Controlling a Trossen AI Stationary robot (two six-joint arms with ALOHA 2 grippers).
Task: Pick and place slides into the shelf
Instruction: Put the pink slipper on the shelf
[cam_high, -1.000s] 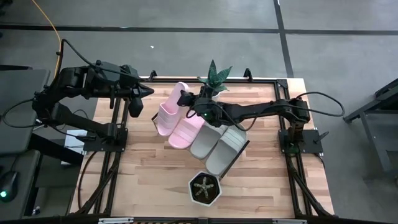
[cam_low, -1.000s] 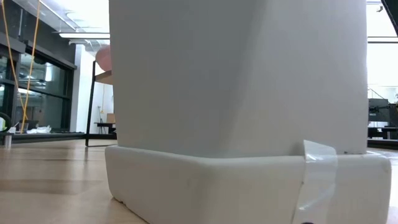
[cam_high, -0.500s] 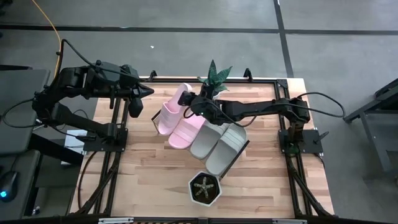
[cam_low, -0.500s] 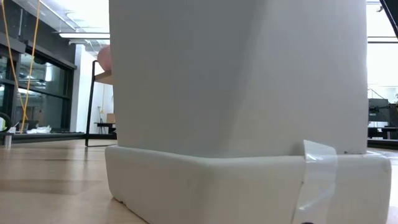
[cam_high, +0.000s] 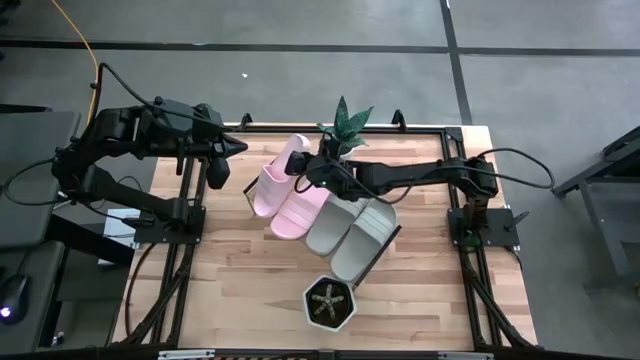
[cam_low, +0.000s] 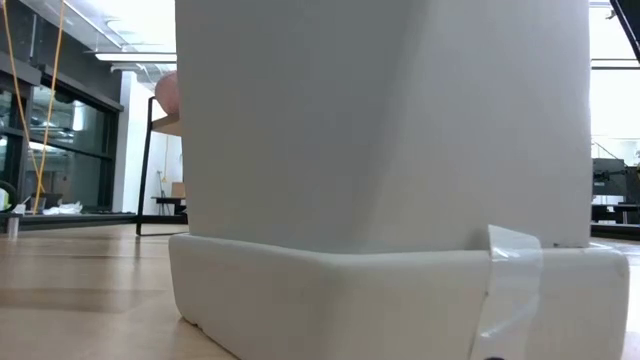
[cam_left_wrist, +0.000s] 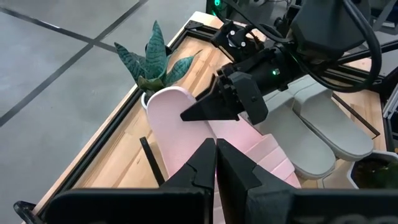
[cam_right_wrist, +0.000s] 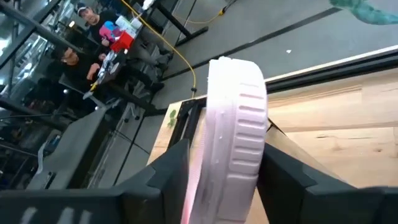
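Note:
Four slides lie side by side on the shelf (cam_high: 381, 259) in the high view: two pale pink (cam_high: 272, 180) (cam_high: 300, 208) and two grey-beige (cam_high: 330, 225) (cam_high: 365, 238). My right gripper (cam_high: 308, 162) reaches in from the table's right and is opening around the far end of the leftmost pink slide (cam_left_wrist: 171, 124). My left gripper (cam_left_wrist: 216, 152) waits shut above the table's left edge, apart from everything. The low view is almost filled by a white pot; only a sliver of pink slide (cam_low: 166, 92) shows beside it. My right gripper has the leftmost pink slide's far end (cam_right_wrist: 233, 124) between its two fingers (cam_right_wrist: 165, 174), one on each broad face, with the ribbed sole rim showing edge-on between them. The fingers come nearly level from the table's right. That end is raised; the slide's near end stays on the shelf.
A green spiky plant (cam_high: 346, 125) stands at the far edge, just behind my right gripper. A white six-sided pot with a small succulent (cam_high: 329, 305) stands near the front edge. Black frame rails (cam_high: 180, 260) run along both sides. People show beyond the table (cam_right_wrist: 93, 18).
My right gripper has barely moved but has opened wider, and the pink slide's far end has swung slightly toward the table's right. The slide's near end and the other three slides have stayed put.

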